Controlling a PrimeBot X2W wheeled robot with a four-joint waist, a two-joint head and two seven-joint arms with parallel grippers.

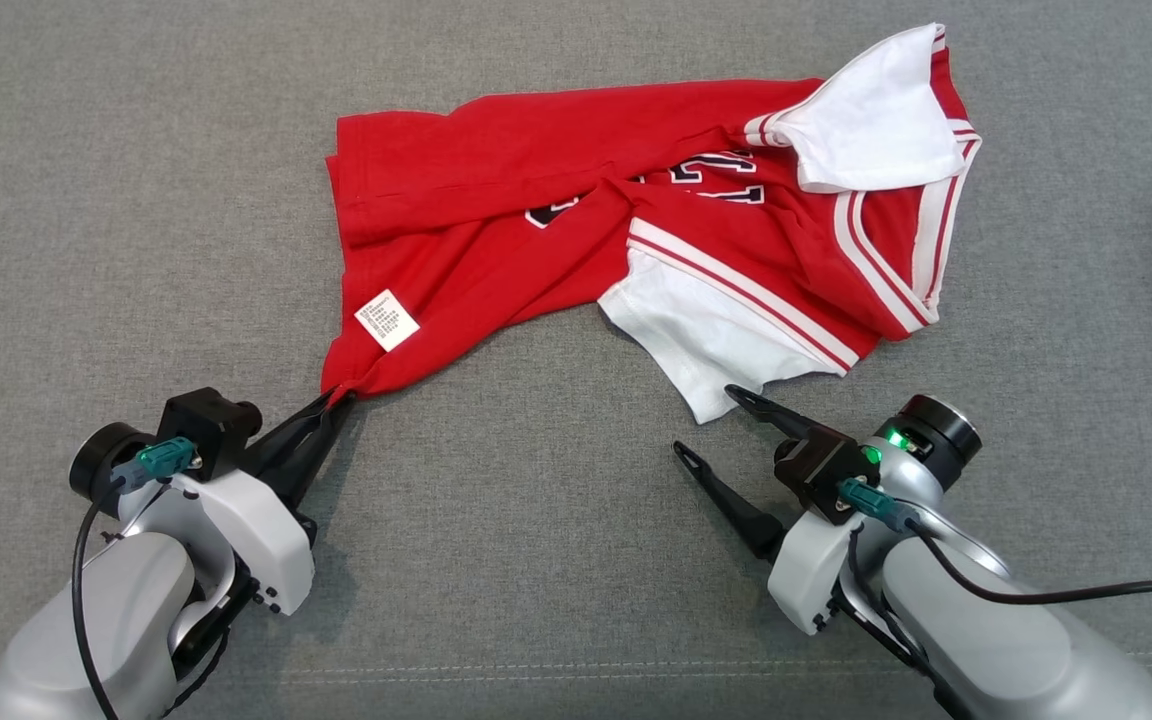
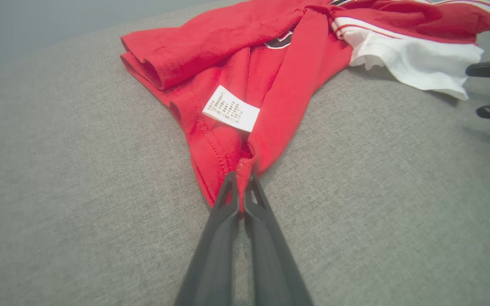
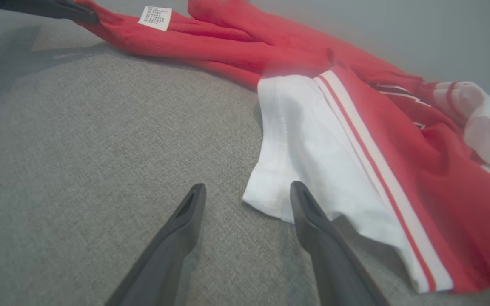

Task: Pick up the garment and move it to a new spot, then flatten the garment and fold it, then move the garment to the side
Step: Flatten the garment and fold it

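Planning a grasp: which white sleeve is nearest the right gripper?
The lower white fabric sleeve, just beyond the right gripper; the other white sleeve lies at the red jersey's far top corner.

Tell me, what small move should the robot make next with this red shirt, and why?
Probably ease the right tool forward and close it on the white sleeve corner. The left tool is shut on a red corner of the garment, while the right one stands open with that sleeve edge just at its tips.
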